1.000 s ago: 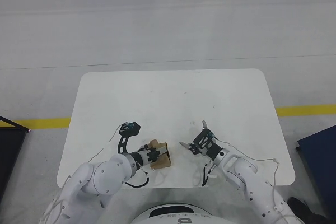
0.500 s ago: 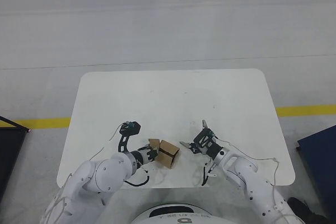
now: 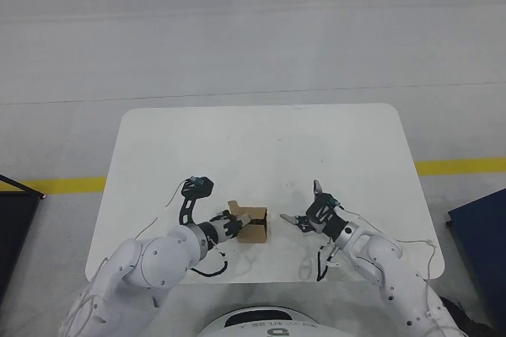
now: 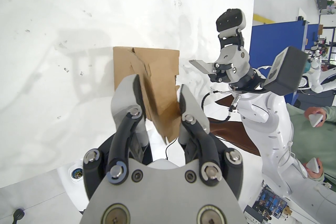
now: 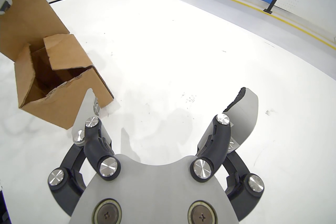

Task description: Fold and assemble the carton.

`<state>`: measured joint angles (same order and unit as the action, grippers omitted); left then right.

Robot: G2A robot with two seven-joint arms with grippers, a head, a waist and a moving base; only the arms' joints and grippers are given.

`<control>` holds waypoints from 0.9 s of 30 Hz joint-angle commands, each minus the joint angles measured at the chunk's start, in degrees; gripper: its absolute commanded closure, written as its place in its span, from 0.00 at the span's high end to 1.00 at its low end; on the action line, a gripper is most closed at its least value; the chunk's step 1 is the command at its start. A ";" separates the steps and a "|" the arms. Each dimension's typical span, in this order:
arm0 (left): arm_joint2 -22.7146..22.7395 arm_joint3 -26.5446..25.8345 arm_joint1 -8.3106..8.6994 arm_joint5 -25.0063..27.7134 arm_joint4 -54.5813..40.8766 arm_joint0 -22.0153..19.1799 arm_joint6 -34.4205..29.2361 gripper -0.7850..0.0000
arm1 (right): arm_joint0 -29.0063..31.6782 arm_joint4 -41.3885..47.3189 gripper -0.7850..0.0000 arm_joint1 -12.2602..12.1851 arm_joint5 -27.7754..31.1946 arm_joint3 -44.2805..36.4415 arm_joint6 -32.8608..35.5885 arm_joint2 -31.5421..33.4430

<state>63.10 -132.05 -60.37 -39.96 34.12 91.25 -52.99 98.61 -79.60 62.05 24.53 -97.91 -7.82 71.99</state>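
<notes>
White rounded table [image 3: 261, 152]: its robot-side edge runs near the carton. Brown corrugated cardboard carton [image 3: 254, 224] [image 4: 155, 70] [image 5: 39, 51]: tilted, one end open with loose flaps, and that end faces up. Left gripper [image 4: 159, 83] [image 3: 234, 227]: fingers partly open around one carton flap. Right gripper [image 5: 168, 93] [image 3: 304, 206]: fingers spread wide, holding nothing, just beside the carton.

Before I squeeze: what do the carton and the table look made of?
The carton looks like plain brown cardboard, matte and uncoated: its flap edges are ragged and fibrous. The table looks like smooth white laminate or painted board, with a faint sheen and dark scuffs; I cannot tell which.
</notes>
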 commanded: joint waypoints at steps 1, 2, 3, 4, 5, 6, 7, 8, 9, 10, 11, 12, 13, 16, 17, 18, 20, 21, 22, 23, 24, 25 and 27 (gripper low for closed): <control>0.28 -0.98 0.04 0.50 0.04 0.04 0.48 1.00 | 0.04 -0.51 1.00 -0.11 0.75 0.10 0.20 0.22; 0.56 -1.66 0.08 0.99 0.14 0.10 0.85 1.00 | 0.05 -1.03 1.00 -0.16 0.95 0.16 0.63 0.21; 1.02 -2.17 0.17 1.28 0.50 0.33 1.16 1.00 | 0.00 -1.58 1.00 -0.18 0.99 0.19 0.98 0.10; 1.74 -2.59 0.28 1.28 0.93 0.62 1.39 1.00 | -0.10 -1.83 1.00 -0.17 1.00 0.30 1.20 -0.09; 2.55 -2.59 0.35 1.94 0.89 0.72 1.88 1.00 | -0.29 -2.09 1.00 -0.14 0.83 0.50 1.48 -0.32; 3.51 -2.59 0.45 2.27 0.97 1.03 2.21 1.00 | -0.57 -2.07 1.00 -0.08 0.56 0.67 1.62 -0.59; 4.50 -2.59 0.62 2.72 1.76 1.39 2.40 1.00 | -0.89 -1.98 1.00 0.01 0.40 0.78 1.82 -1.01; 5.53 -2.59 0.78 3.13 2.50 1.88 2.72 1.00 | -1.28 -1.95 1.00 0.10 0.29 0.85 2.10 -1.53; 6.57 -2.59 0.92 3.16 2.90 2.57 2.93 1.00 | -1.74 -2.01 1.00 0.21 0.10 0.93 2.54 -2.10; 7.57 -2.59 1.02 3.66 2.86 3.15 3.25 1.00 | -2.21 -1.97 1.00 0.35 -0.21 0.97 2.90 -2.72; 8.60 -2.59 1.15 4.20 3.26 3.83 3.72 1.00 | -2.72 -2.05 1.00 0.48 -0.49 1.07 3.34 -3.37; 9.55 -2.59 1.35 4.86 4.78 4.61 4.13 1.00 | -3.29 -2.13 1.00 0.62 -0.91 1.28 3.83 -3.99; 10.30 -2.59 1.58 5.48 6.76 5.52 4.28 1.00 | -3.89 -2.02 1.00 0.78 -1.28 1.51 4.24 -4.63; 11.69 -2.42 2.09 7.42 10.68 8.10 3.71 1.00 | -5.83 -1.84 1.00 1.27 -2.61 2.56 6.86 -6.45; 12.04 -2.30 2.23 8.09 11.90 8.72 3.54 1.00 | -6.43 -1.77 1.00 1.43 -3.12 2.65 7.49 -7.04; 12.25 -1.84 2.32 8.42 12.71 9.32 3.37 1.00 | -6.94 -1.57 1.00 1.59 -3.33 2.74 7.83 -7.63; 12.38 -1.36 2.47 9.33 14.74 10.12 3.23 1.00 | -7.92 -1.58 1.00 1.83 -3.58 3.12 8.56 -8.54; 12.30 -1.18 2.48 9.65 15.02 10.49 3.35 1.00 | -8.31 -1.65 1.00 1.93 -3.68 3.31 8.81 -8.94; 12.20 -0.84 2.46 10.00 14.92 10.80 3.47 1.00 | -8.68 -1.75 1.00 2.02 -3.73 3.50 9.06 -9.29; 12.01 -0.49 2.46 10.82 14.95 10.99 3.55 1.00 | -9.02 -1.86 1.00 2.10 -3.77 3.69 9.28 -9.59; 11.75 0.09 2.50 11.97 15.40 11.14 3.57 1.00 | -9.32 -1.86 1.00 2.17 -3.90 3.89 9.41 -9.83; 11.38 0.78 2.54 13.10 15.96 11.29 3.40 1.00 | -9.58 -1.83 1.00 2.24 -3.98 4.10 9.46 -10.05; 10.48 1.70 2.57 15.27 16.55 11.33 3.14 1.00 | -10.06 -1.89 1.00 2.36 -4.13 4.53 9.59 -10.39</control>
<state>74.06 -130.82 -57.81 -25.82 50.43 102.59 -49.73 88.75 -81.48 64.36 20.47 -93.57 1.73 61.73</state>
